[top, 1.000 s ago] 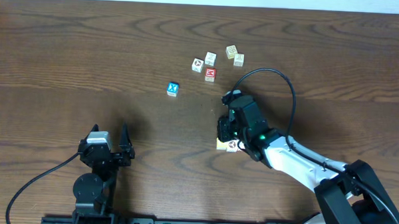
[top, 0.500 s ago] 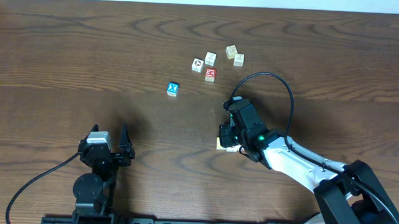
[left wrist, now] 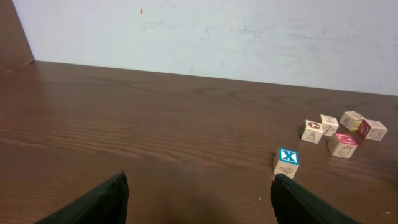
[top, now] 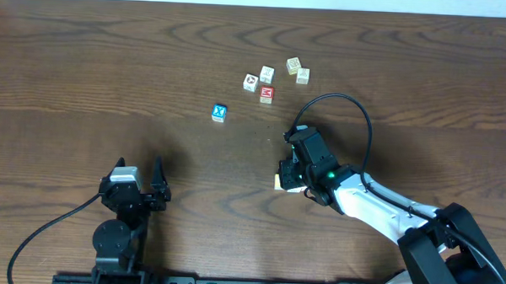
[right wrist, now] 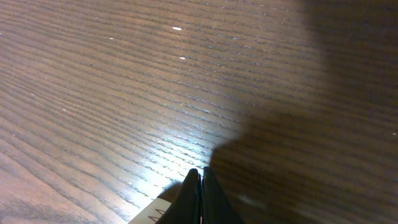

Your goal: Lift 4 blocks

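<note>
Right of centre on the worktop (top: 87, 60), the right claw (top: 287, 173) is pointing down with its two fingers pressed together, pinching nothing. A pale yellow block (top: 278, 183) is lying under its tip and is mostly covered in the overhead view. The right wrist view is showing only a corner of that block at the bottom edge, just left of the joined fingertips. Whether the tip and the block are touching cannot be told.

Toward the upper middle of the overhead frame, four pale blocks (top: 266, 73) are sitting in a loose cluster. A red-topped cube (top: 266, 94) is sitting just below them, and a blue cube (top: 219, 113) marked with a white X is lying apart to the lower left.

At the lower left of the frame, the left claw (top: 138, 167) is sitting spread wide, holding nothing, well apart from every block.
</note>
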Controlling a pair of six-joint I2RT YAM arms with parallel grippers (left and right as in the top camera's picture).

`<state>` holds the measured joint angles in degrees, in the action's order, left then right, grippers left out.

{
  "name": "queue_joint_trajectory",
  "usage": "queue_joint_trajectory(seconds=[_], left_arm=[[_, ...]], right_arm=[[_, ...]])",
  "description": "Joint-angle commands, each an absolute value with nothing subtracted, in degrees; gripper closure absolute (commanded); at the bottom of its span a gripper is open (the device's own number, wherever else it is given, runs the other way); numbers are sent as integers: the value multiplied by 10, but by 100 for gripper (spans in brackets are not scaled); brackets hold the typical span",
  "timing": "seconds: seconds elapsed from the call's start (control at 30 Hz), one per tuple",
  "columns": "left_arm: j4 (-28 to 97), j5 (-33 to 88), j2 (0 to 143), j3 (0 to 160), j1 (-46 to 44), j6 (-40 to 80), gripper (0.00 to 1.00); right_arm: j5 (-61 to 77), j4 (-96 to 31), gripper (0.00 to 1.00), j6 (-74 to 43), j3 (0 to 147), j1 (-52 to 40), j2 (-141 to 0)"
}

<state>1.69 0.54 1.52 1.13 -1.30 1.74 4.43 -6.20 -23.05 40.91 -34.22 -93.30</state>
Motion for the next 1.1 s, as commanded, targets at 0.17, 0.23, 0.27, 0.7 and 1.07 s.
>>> queue_joint_trajectory(seconds=[0.17,0.23,0.27,0.7,1.07], left_arm=[[42,-5,15,2,-15,25,27],[42,-5,15,2,-15,25,26],[42,-5,15,2,-15,25,26],[42,-5,15,2,-15,25,26],[42,-5,15,2,-15,25,27]], right_arm=[[46,-69,99,-237,418,-350,-939],[46,-73,99,-237,418,-350,-939],[46,-74,99,-237,418,-350,-939],[22,-24,99,-219,421,-345,-939],[155,-45,99,-197,460,-366,-939]])
